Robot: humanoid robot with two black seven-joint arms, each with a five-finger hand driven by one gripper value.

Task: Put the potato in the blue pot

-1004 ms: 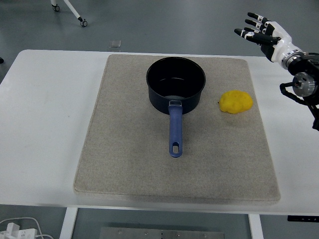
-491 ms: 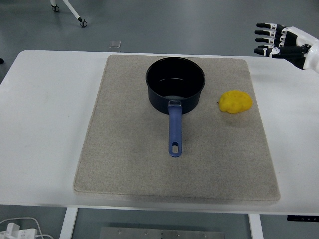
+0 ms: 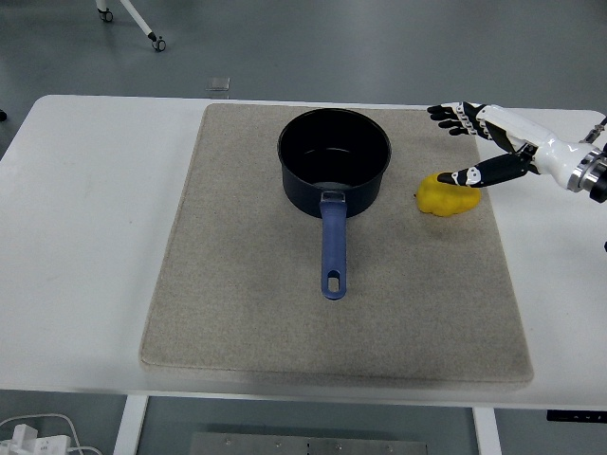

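A yellow potato [image 3: 446,197] lies on the grey mat [image 3: 247,284], to the right of the pot. The dark blue pot [image 3: 334,159] stands upright at the mat's back middle, empty, its blue handle [image 3: 332,245] pointing toward the near edge. My right hand [image 3: 465,147] reaches in from the right edge, fingers spread, just above and behind the potato. Its thumb tip [image 3: 459,177] hovers at the potato's top left; the other fingers [image 3: 451,118] stretch past it toward the back. The hand holds nothing. The left arm is out of view.
The mat covers most of the white table [image 3: 85,237]. Beyond the table's far edge, the grey floor shows a wheeled stand leg [image 3: 142,28] and a small floor plate [image 3: 219,83].
The right hand has come down and leftward from above the table's far right corner, and now hangs spread over the potato. Potato and pot have not moved.
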